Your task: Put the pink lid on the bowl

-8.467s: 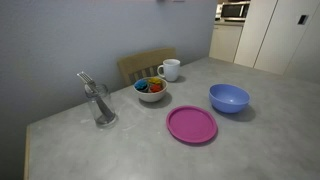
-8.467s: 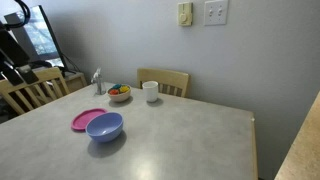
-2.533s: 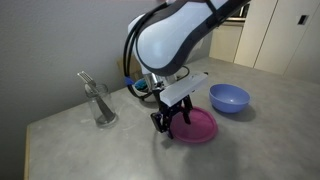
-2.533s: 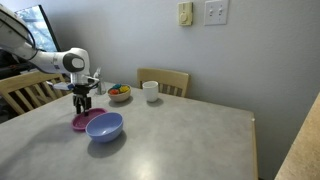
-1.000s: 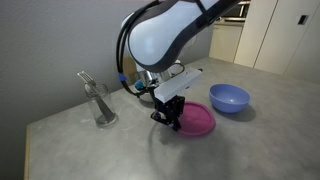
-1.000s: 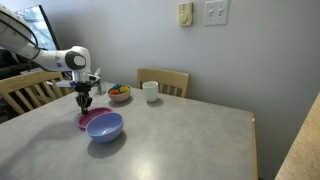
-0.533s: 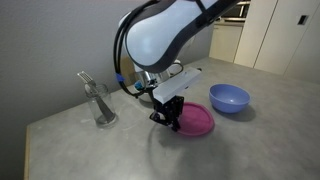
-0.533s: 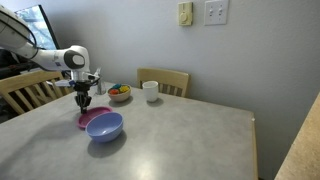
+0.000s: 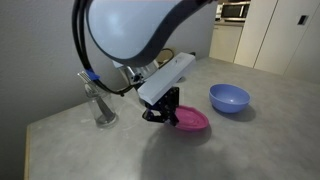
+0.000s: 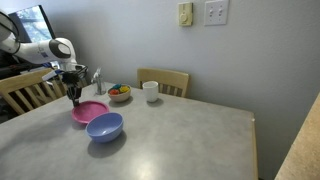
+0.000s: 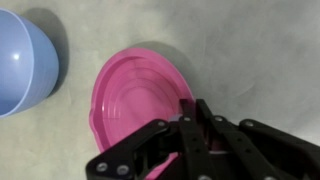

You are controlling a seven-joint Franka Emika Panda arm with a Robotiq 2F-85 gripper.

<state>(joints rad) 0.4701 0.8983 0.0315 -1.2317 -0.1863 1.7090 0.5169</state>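
The pink lid (image 9: 192,121) (image 10: 90,111) (image 11: 140,95) is held by its rim and hangs tilted just above the table, casting a shadow below it. My gripper (image 9: 165,113) (image 10: 74,99) (image 11: 186,122) is shut on the lid's edge; in the wrist view the dark fingers (image 11: 205,135) meet over the rim. The periwinkle-blue bowl (image 9: 229,97) (image 10: 105,126) (image 11: 25,65) sits upright and empty on the table, beside the lid and a short way apart from it.
A clear glass with utensils (image 9: 100,105) stands close to the arm. A white bowl with colourful contents (image 10: 119,94) and a white mug (image 10: 151,91) sit near the wooden chair (image 10: 165,79). The grey table (image 10: 190,140) stretches wide beyond the blue bowl.
The arm has come down and reached in beside the blue bowl. The pink lid, gripped by its rim, has come up off the table and tilted.
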